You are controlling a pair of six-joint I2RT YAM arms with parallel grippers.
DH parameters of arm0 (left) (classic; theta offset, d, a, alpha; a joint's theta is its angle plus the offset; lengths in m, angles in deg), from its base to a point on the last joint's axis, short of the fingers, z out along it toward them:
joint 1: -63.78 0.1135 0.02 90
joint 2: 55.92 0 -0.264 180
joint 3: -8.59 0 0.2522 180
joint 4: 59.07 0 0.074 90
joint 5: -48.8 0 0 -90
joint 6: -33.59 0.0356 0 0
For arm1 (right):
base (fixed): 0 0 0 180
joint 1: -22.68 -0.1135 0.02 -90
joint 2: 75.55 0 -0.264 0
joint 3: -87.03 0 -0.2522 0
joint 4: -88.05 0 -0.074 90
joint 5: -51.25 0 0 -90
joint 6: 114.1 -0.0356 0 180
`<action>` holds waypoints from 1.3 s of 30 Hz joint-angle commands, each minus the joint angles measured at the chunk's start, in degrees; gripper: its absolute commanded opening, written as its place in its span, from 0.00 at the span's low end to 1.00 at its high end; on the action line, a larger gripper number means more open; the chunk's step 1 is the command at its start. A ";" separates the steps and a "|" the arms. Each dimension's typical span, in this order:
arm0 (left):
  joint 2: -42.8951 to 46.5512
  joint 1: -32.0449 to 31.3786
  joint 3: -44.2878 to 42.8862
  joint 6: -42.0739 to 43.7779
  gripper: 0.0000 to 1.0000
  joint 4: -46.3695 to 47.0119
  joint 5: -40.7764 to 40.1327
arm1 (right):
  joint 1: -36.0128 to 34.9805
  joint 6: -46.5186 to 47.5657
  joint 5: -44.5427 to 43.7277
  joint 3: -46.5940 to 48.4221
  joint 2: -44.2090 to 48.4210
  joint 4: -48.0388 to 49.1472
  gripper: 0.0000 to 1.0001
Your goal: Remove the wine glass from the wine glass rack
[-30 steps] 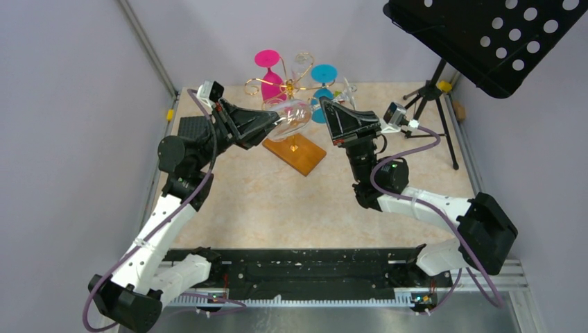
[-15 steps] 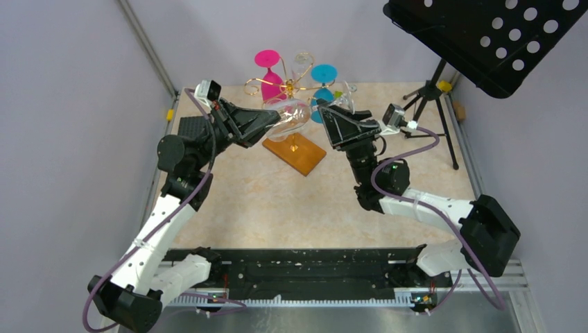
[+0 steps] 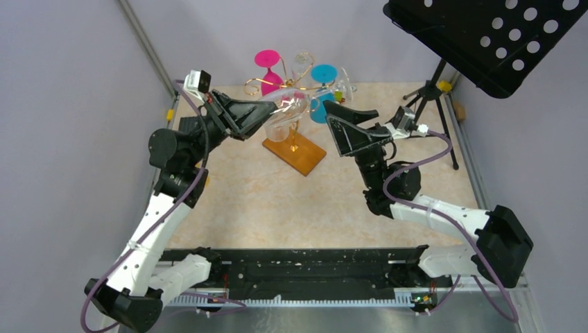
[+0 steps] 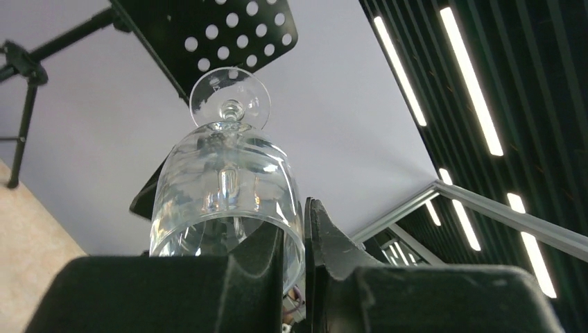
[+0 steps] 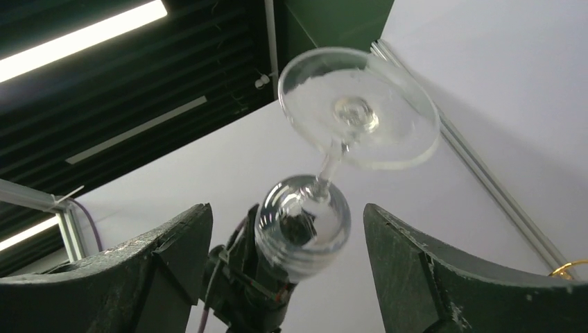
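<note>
Beyond the left gripper (image 4: 295,222), the wine glass rack (image 3: 294,154) stands close, with a pink glass (image 3: 269,69) and a blue glass (image 3: 324,82) hung on its curled gold arms. The clear wine glass (image 4: 225,184) is held above the rack's wooden base, its foot reaching away from the gripping fingers toward the blue glass. Whether the foot is fully clear of the wire cannot be told. If the glass were swung or pulled sideways, the foot could be snagged on an arm or knocked against the blue glass, and the light rack could be tipped. A slip is also to be feared. Only the rim of the bowl is pinched, while the stem and foot overhang well beyond the grip, so the smooth glass could be turned in the fingers or dropped. Too hard a squeeze could crack the thin rim.

The right gripper (image 5: 286,211) is spread wide and nothing is touched by it; the stem and foot are seen between its fingers with space on both sides. The left gripper is nearly closed on the bowl's wall, one finger apparently inside the rim and one outside.
</note>
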 commanded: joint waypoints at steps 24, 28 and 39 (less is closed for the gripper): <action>1.75 0.24 -34.35 71.09 0.00 -68.10 -59.93 | -0.44 3.33 -0.19 -6.54 18.19 -25.66 0.78; 0.29 0.25 -33.79 71.44 0.00 -74.29 -58.62 | -0.51 3.97 -2.14 -7.69 20.77 -29.05 0.78; -5.59 0.19 -25.24 73.45 0.00 -83.42 -46.14 | -0.45 2.31 -4.30 -11.22 23.77 -31.28 0.77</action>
